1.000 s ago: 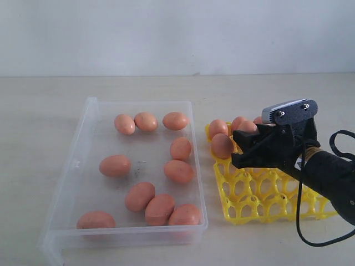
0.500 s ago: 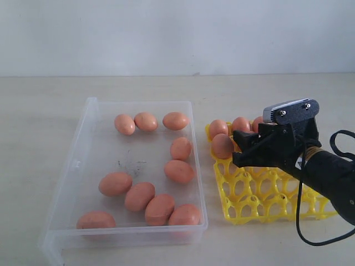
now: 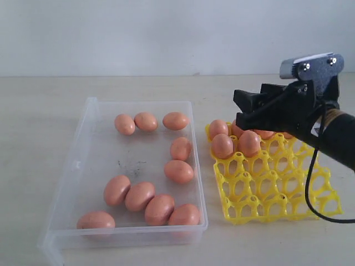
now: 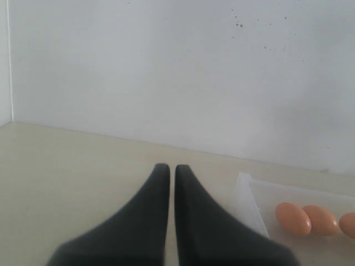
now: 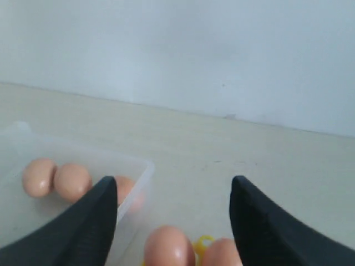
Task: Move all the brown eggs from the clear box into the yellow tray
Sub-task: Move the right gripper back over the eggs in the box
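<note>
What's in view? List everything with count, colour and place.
brown eggs: ten, orange-brown, loose in the clear box.
brown eggs: at least five, orange-brown, far cups of the yellow tray; some part-hidden.
clear box: one, transparent, left on the table.
yellow tray: one, yellow, right of box.
table: one, beige, underneath.
cable: one, black, off right arm.
right gripper: one, black, open above tray's eggs.
left gripper: one, black, shut, over table outside box.

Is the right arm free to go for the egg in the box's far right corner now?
Probably yes. The right gripper is open and empty above the tray, the box has no lid, and nothing covers that egg; only the low wall lies between.
</note>
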Robot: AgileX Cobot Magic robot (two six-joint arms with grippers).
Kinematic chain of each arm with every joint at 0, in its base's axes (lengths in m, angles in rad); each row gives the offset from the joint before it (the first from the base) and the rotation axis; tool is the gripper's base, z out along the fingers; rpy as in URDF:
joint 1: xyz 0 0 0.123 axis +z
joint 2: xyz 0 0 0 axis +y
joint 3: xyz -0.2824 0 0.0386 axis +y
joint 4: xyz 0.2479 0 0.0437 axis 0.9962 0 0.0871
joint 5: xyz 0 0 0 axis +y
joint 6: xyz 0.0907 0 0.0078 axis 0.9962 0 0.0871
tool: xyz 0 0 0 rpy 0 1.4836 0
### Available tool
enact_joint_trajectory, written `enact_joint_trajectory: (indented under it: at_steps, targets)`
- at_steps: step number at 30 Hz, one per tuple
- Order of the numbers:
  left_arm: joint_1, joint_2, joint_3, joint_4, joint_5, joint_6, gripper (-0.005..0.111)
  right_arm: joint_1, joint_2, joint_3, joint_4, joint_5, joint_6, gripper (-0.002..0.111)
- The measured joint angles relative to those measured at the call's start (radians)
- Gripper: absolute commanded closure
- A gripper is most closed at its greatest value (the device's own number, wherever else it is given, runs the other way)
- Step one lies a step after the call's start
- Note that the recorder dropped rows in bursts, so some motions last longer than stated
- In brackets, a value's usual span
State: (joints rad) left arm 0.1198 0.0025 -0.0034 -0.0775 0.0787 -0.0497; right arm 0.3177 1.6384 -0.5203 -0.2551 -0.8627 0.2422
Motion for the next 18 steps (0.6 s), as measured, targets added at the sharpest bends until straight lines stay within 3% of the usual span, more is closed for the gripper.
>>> enact_joint_trajectory:
  at_steps: [5,9,13,15,18]
  targets:
    - [0.0,0.0,0.0,0.0,0.0,0.0,0.103,0.031,-0.111,-0.127,-0.272,0.47,0.246,0.053]
    - [0.0,0.0,0.0,0.0,0.0,0.0,0.103,0.144,-0.119,-0.234,-0.437,0.678,0.379,0.053]
    - [0.0,0.0,0.0,0.0,0.0,0.0,0.103,0.274,-0.117,-0.348,-0.472,0.846,0.396,0.053]
    - [0.0,0.0,0.0,0.0,0.0,0.0,0.103,0.37,-0.093,-0.468,-0.479,1.035,0.367,0.053]
    - [0.0,0.0,0.0,0.0,0.0,0.0,0.103,0.464,0.013,-0.663,-0.369,1.408,0.157,0.053]
